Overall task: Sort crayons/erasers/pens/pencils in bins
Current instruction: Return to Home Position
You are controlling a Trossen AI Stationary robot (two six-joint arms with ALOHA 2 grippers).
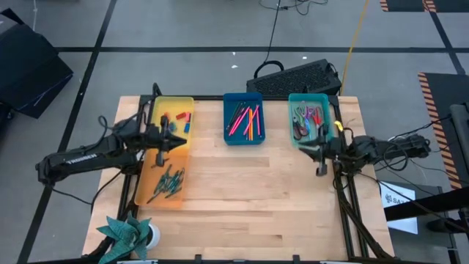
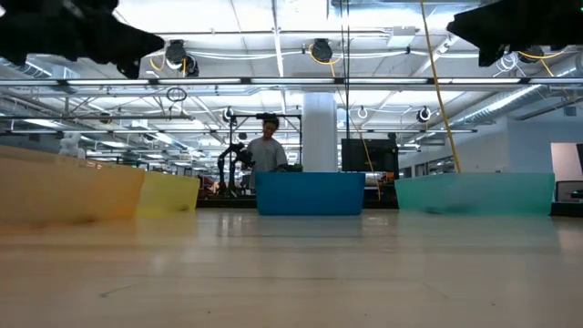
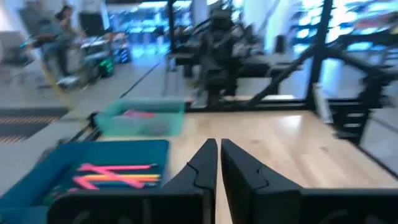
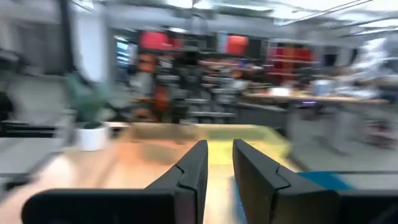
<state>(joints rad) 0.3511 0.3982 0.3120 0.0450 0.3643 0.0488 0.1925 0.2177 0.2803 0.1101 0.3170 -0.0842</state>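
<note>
Erasers [image 1: 180, 119] sit in the far-left yellow bin [image 1: 192, 103]. Left gripper [image 1: 173, 141] fingers nearly pressed together, right gripper [image 1: 320, 170] fingers slightly spread, both empty. Erasers look light, grippy: you'd pinch across short sides.

Pale wooden table [image 1: 242, 191] bearing yellow [image 1: 173, 105], orange [image 1: 149, 192], blue [image 1: 242, 138] and teal [image 1: 308, 98] bins.

Dark cabled arms, white lettering

Probably an industrial robotics lab: grey floor [image 1: 183, 29] with black tape lines at top of frame, ceiling pipework and lamps [image 2: 319, 50] overhead, other rigs [image 3: 217, 43] and a person [image 2: 268, 150] mid-frame.
</note>
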